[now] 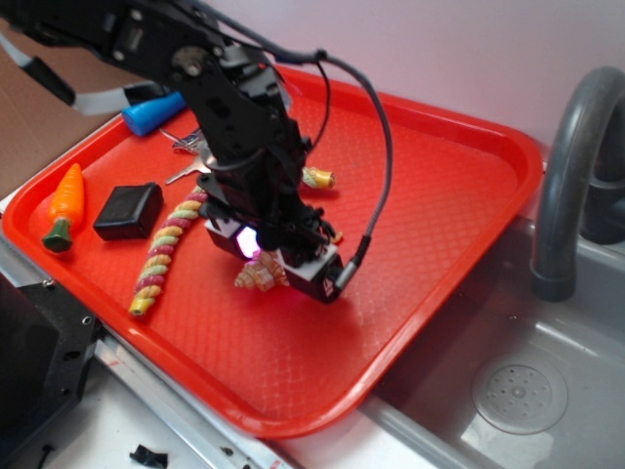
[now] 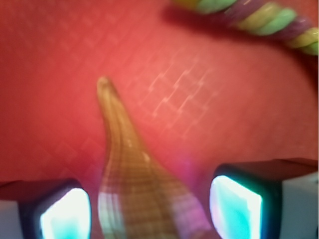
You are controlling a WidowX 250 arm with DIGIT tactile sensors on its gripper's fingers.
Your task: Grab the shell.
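The gripper point(image 2: 149, 209) is down at the tray surface with its jaws spread apart, one glowing pad point(image 2: 65, 211) on each side of the shell point(image 2: 137, 189), and a visible gap remains between each pad and the shell, so nothing is clamped. In the wrist view the shell lies flat on the red tray point(image 2: 60, 74), its ribbed tan-and-brown body between the pads and its long pointed tail reaching away from the gripper. From the exterior view the gripper point(image 1: 278, 264) stands near the middle of the tray point(image 1: 439, 195), with the shell point(image 1: 259, 277) partly showing just below the black fingers. Just beside it, to the left, lies the twisted multicoloured rope point(image 1: 164, 256), which also crosses the upper right corner of the wrist view point(image 2: 259, 20). Farther left sit a black box point(image 1: 128, 211) and an orange toy carrot point(image 1: 63, 205), well apart from the shell. A blue object point(image 1: 152, 113) rests near the tray's far edge. A grey sink point(image 1: 527, 391) with a faucet point(image 1: 566, 176) lies to the right of the tray.
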